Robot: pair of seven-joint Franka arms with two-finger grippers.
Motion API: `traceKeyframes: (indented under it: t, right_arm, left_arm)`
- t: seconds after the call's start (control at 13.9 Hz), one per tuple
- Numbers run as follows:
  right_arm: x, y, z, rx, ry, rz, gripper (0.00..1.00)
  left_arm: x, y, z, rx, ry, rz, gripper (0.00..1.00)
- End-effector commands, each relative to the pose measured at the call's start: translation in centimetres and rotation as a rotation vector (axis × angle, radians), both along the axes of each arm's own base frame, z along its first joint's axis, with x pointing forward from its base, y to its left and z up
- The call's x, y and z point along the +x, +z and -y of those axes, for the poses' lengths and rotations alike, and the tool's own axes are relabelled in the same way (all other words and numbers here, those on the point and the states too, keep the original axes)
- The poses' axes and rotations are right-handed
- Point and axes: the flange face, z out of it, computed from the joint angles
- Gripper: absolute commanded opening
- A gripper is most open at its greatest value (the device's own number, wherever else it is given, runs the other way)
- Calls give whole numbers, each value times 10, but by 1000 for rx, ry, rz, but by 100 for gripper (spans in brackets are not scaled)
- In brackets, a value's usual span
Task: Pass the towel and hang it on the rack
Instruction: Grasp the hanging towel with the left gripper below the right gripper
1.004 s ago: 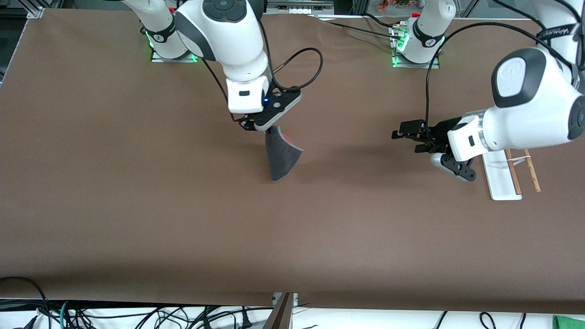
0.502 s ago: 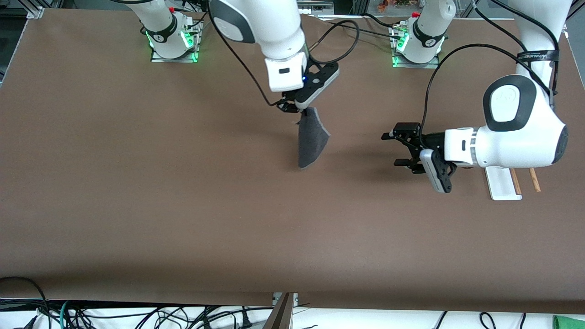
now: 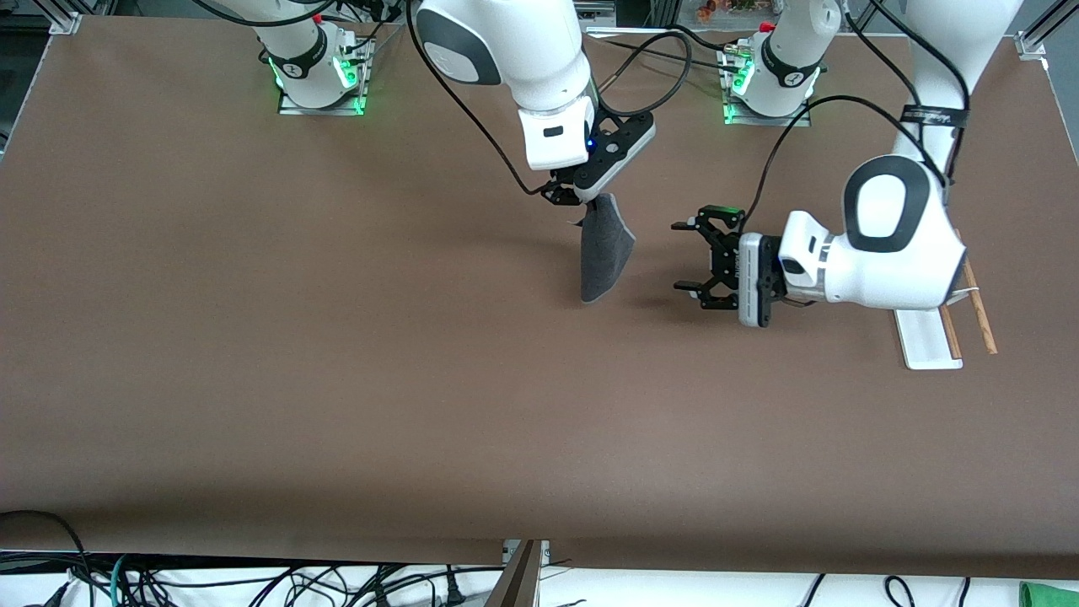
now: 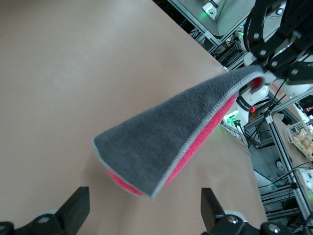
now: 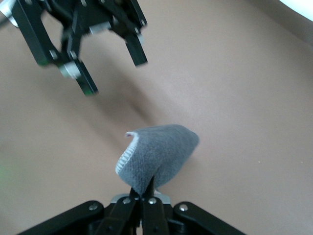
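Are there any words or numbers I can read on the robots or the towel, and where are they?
Black strap on the left arm: pale lettering, too small to read.
Round marks on the two arm bases: too small to read.
Towel, rack, table: no writing.

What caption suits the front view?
Right tool dangles the towel over the table; open left tool faces it.

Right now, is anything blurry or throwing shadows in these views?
Front view: sharp, soft shadow under the hanging towel. Right wrist view: the open left gripper is motion-blurred. Left wrist view: towel crisp, its own fingers soft.
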Motion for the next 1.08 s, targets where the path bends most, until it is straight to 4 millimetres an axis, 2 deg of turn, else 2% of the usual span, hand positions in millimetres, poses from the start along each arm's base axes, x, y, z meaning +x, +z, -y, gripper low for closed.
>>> traceKeyframes:
  t: [0.0,0.07,0.36,0.5,0.72,0.79,1.0]
  right_arm:
    - [3,2,-10,35,-11,13,0]
    - [5,1,-10,39,-12,16,0]
    - [3,-1,-15,52,-3,28,0]
    - [0,-1,-18,47,5,35,0]
    - [0,-1,-18,49,5,36,0]
    - [0,-1,-18,50,5,37,0]
    - [-3,0,-21,57,9,41,0]
  left_arm:
    - [-22,19,17,-6,-4,129,100]
    - [-24,20,25,-5,-14,166,100]
    - [-19,14,26,-28,-69,321,98]
    - [-25,12,39,-58,-91,333,98]
    - [-26,6,41,-63,-116,389,91]
    - [-25,3,43,-65,-119,407,80]
    - [-22,-8,46,-65,-137,462,65]
